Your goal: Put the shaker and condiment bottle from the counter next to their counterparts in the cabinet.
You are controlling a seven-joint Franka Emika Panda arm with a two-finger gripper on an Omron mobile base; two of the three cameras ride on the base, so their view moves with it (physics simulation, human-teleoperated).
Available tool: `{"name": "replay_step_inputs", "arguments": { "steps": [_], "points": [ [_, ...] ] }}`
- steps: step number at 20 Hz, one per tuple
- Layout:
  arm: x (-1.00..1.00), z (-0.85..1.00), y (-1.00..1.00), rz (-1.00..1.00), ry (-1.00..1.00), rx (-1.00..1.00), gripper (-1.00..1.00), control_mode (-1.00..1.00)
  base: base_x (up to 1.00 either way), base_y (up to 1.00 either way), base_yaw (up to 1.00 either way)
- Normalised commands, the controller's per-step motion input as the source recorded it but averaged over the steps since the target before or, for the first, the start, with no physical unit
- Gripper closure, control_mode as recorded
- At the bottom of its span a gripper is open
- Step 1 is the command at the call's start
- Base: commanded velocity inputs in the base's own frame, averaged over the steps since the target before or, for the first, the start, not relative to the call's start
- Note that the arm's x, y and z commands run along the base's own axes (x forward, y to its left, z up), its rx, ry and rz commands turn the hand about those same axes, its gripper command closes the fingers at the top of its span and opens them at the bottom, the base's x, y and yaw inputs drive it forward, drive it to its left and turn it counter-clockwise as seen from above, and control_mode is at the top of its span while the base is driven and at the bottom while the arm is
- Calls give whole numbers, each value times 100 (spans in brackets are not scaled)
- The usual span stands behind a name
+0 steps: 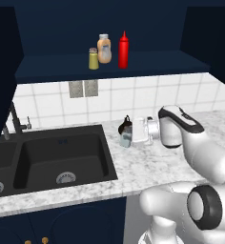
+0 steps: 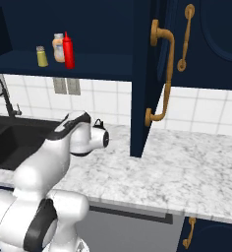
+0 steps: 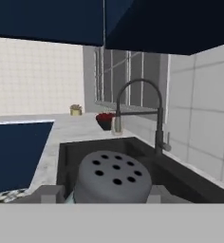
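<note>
Nearest on the bench [image 1: 152, 164], by the sink's [image 1: 62, 159] 3 o'clock rim, the end effector [image 1: 129, 136] is closed narrow around the upright shaker [image 1: 126, 139], cap [image 3: 113, 176] up, long axis vertical, probably to lift it. Farther, at 12 o'clock, the cabinet [image 1: 148, 64] shelf carries the red bottle [image 1: 123, 50] already beside its counterparts [image 1: 100, 52].

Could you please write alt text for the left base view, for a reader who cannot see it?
The claw grips the shaker on the counter beside the black sink. Above, the condiment bottle stands on the cabinet shelf beside their counterparts.
</note>
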Motion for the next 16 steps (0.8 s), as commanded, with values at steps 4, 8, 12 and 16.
{"name": "replay_step_inputs", "arguments": {
  "steps": [4, 8, 12, 16],
  "points": [
    [-60, 38, 26, -29, 0, 12, 100, -100, 0, 0, 0],
    [-26, 20, 37, -28, 4, 6, 100, -100, 0, 0, 0],
    [0, 4, 29, -15, 10, 3, 100, -100, 0, 0, 0],
    [1, 0, 5, 2, 0, 2, 100, -100, 0, 0, 0]
  ]
}}
